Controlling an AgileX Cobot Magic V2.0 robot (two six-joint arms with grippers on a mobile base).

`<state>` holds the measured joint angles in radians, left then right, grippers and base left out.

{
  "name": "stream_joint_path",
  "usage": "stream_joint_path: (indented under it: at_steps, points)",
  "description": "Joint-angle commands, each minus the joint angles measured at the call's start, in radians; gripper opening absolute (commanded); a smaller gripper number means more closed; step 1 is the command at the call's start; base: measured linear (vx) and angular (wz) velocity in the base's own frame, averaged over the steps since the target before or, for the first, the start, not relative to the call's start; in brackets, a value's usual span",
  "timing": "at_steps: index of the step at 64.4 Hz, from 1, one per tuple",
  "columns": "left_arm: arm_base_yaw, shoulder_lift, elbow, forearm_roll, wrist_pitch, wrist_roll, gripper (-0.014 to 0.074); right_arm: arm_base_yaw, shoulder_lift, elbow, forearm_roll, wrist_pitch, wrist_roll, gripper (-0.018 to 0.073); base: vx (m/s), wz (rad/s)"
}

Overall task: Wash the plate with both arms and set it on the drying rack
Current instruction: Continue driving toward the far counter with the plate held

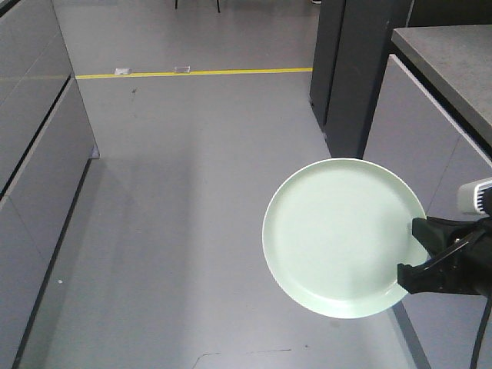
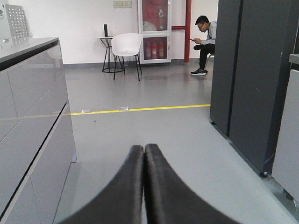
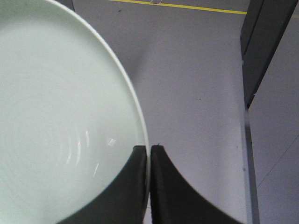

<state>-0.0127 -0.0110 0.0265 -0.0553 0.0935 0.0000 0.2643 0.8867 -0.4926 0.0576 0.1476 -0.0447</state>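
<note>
At five o'clock in the front view, over grey floor: plate pinched at its four-o'clock rim by right gripper, clamped edge-on, likely leaving the face free for washing. Clenched too, grasping nothing: left gripper, apparently idle. No drying rack in sight.

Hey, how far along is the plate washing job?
Done: the right gripper pinches the plate by its rim, above the floor. In hand: carrying it somewhere, probably; the left gripper is shut and empty. Left: likely washing, then racking; no drying rack is in view.
</note>
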Motion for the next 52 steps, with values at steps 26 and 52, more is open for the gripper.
stream_joint_path:
  at_steps: [26, 52]
  points:
    - [0.002, -0.016, 0.015, -0.003, -0.072, 0.000, -0.0006, -0.003, -0.011, -0.028, 0.000, -0.073, -0.003, -0.0008, 0.09, 0.01]
    - [0.002, -0.016, 0.015, -0.003, -0.072, 0.000, -0.0006, -0.003, -0.011, -0.028, 0.000, -0.074, -0.003, -0.0008, 0.10, 0.02]
